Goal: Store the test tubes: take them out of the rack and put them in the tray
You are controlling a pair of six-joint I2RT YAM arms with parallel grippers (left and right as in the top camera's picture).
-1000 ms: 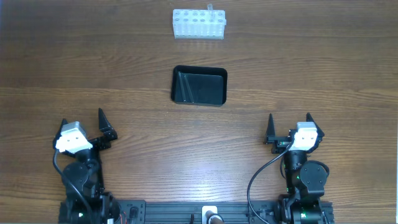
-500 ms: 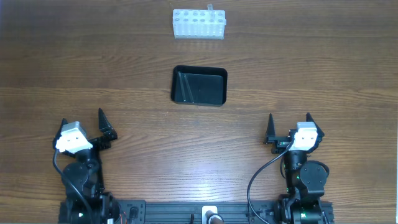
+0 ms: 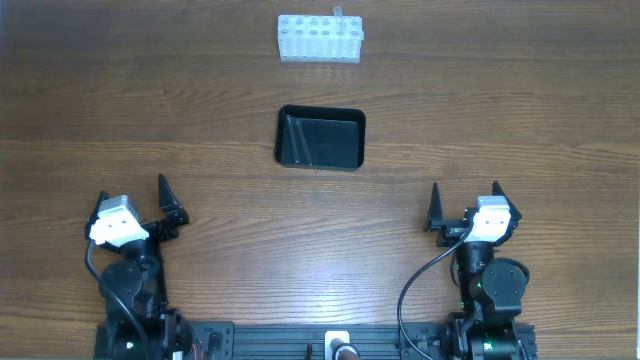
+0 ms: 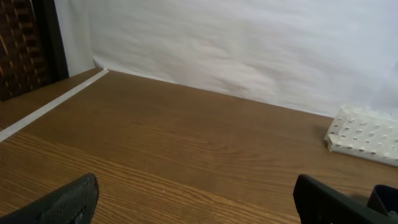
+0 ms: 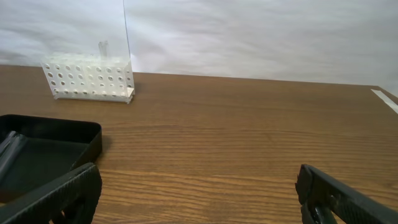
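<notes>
Here left claw (image 3: 134, 198) and right claw (image 3: 466, 198) gape wide, empty, well apart from the tray (image 3: 281, 140).

Brown wood-grain bench (image 3: 520, 110), grain running across the top view. Behind its far edge, white backdrop (image 4: 249, 43). Along 1 bench edge, strip of white tape (image 4: 50, 107); beyond that, dark woven panel (image 4: 18, 43) beside a black post (image 4: 46, 37).
</notes>
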